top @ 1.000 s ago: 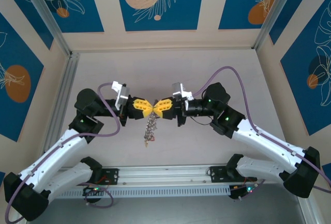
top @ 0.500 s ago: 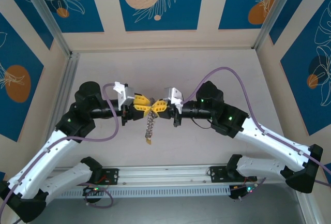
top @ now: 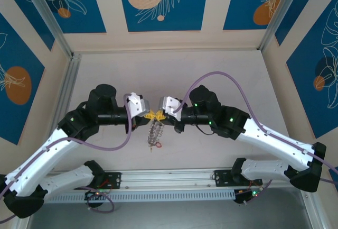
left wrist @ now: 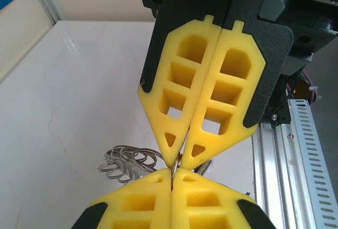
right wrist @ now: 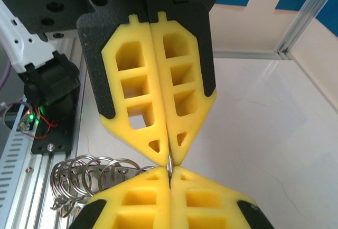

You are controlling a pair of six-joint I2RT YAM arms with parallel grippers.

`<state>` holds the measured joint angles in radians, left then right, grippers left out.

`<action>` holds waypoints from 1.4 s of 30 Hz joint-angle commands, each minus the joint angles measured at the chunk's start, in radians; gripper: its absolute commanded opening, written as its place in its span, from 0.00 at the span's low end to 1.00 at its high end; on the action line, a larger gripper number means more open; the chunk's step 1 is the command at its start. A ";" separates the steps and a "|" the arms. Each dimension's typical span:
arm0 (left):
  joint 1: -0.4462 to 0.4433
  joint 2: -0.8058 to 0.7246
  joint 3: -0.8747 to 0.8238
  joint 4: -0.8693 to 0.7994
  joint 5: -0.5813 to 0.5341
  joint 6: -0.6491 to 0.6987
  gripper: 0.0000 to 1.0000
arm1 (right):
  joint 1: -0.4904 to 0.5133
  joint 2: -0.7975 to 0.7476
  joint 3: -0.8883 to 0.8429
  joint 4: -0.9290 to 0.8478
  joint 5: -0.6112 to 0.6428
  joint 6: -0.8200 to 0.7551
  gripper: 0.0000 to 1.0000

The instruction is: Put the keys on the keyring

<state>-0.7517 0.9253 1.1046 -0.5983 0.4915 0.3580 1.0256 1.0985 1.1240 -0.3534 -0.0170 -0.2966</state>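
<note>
Arms bent inward, left gripper (top: 151, 115) and right gripper (top: 159, 116) tip to tip (both closed).

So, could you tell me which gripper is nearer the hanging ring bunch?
Neither clearly: left gripper and right gripper meet tip to tip, both shut on the ring bunch, which dangles below.
</note>
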 commanded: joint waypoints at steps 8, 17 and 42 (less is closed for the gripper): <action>-0.022 -0.079 -0.076 0.186 0.148 -0.080 0.00 | -0.009 -0.054 -0.023 0.134 -0.097 0.061 0.17; -0.022 -0.122 -0.136 0.375 0.255 -0.176 0.00 | -0.113 -0.140 -0.153 0.243 -0.248 0.208 0.22; -0.009 -0.087 -0.316 0.948 0.286 -0.476 0.00 | -0.123 -0.169 -0.188 0.258 -0.275 0.197 0.00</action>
<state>-0.7593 0.8318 0.7670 0.2268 0.7589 -0.0898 0.8951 0.9207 0.9508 -0.0998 -0.3492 -0.0959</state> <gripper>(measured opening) 0.041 0.057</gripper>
